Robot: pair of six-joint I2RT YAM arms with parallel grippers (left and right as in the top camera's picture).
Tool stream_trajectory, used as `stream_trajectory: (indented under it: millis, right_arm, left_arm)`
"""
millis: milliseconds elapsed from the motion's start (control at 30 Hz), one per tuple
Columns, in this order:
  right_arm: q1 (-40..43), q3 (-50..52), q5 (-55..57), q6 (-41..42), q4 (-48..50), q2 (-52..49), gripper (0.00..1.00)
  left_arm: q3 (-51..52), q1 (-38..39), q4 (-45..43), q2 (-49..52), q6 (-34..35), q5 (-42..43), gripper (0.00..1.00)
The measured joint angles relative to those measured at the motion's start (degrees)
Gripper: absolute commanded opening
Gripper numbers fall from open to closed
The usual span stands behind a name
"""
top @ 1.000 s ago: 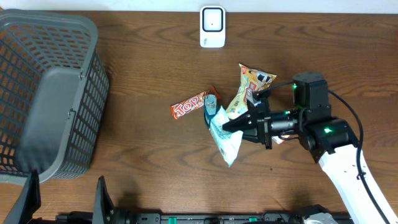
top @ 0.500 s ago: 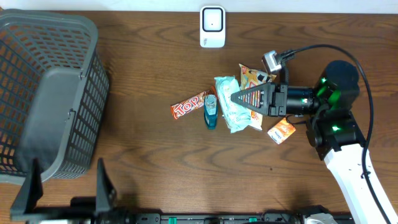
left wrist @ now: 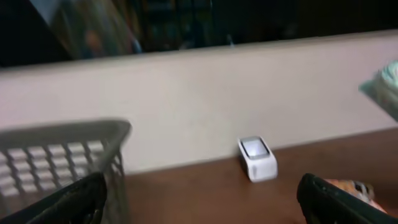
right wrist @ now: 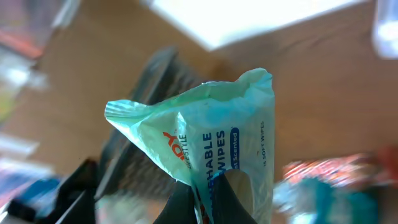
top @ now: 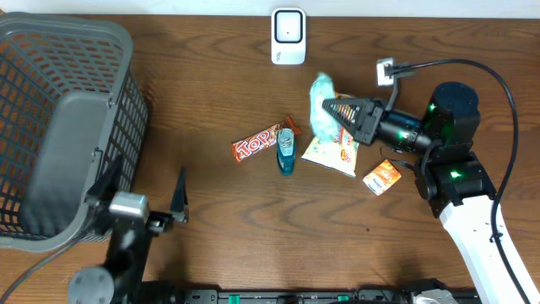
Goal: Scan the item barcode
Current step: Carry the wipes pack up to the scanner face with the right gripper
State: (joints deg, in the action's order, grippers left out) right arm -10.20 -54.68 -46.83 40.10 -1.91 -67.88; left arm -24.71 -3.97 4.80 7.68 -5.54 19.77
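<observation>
Since a second ago the left gripper [left wrist: 199,202] has come down, and it is now hanging wide open and empty, well below and left of the scanner [top: 288,36]. The wipes pack [top: 320,91] is moving high above the snack pile [top: 331,152] and nearing the scanner's lower right, the right gripper [top: 334,112] pinching it tight. The presenting step is running, I judge; next, the barcode is needing turning toward the scanner's window.
</observation>
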Motion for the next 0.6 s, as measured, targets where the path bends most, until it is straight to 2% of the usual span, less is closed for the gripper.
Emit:
stream_trajectory:
  millis: [233, 467, 600]
  right_arm:
    - [0.0, 0.0, 10.4, -4.7, -0.3, 0.0, 0.01]
    - [-1.1, 0.0, 24.4, -12.9, -7.2, -0.4, 0.01]
    - [-2.7, 0.0, 32.1, -16.2, -4.7, -3.1, 0.01]
  left_arm:
    - [2.0, 0.0, -0.6, 1.7, 1.9, 2.7, 0.98]
    - [2.4, 0.0, -0.7, 1.7, 3.7, 8.8, 0.98]
    - [5.3, 0.0, -0.8, 1.7, 4.5, 8.7, 0.98]
